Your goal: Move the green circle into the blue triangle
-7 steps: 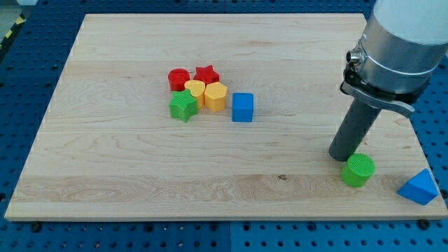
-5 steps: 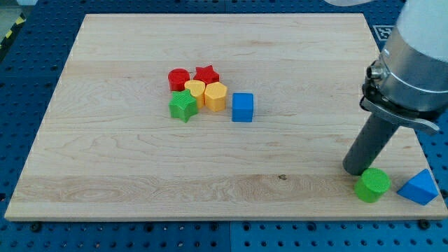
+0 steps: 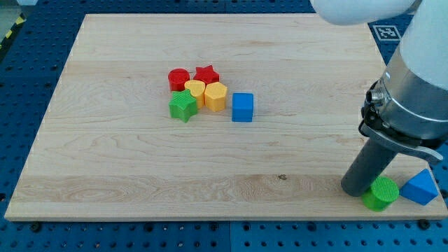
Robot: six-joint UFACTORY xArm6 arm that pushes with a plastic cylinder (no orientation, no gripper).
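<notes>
A wooden board (image 3: 126, 161) lies on a blue pegboard table (image 3: 28, 56), and a large arm (image 3: 413, 91) enters from the board's right edge, its upper part cut off by the top and right of the view. There is no pincer here; the arm ends in a dark rod, and my tip (image 3: 355, 190) rests on the board near its bottom right corner. The green circle (image 3: 381, 194) sits right at the board's bottom edge, touching the tip on the tip's right side. The blue triangle (image 3: 421, 187) stands just beside the circle, further toward the bottom right corner; whether the two touch is hard to make out, and the triangle's top is in view just below the arm's collar. Well apart, left of the board's centre, a tight cluster holds a red circle (image 3: 178, 78), a red star (image 3: 206, 74), a yellow heart (image 3: 195, 90), a yellow block (image 3: 216, 96) whose shape is unclear, and a green star (image 3: 183, 106). A blue cube (image 3: 242, 107) stands just right of that cluster.
</notes>
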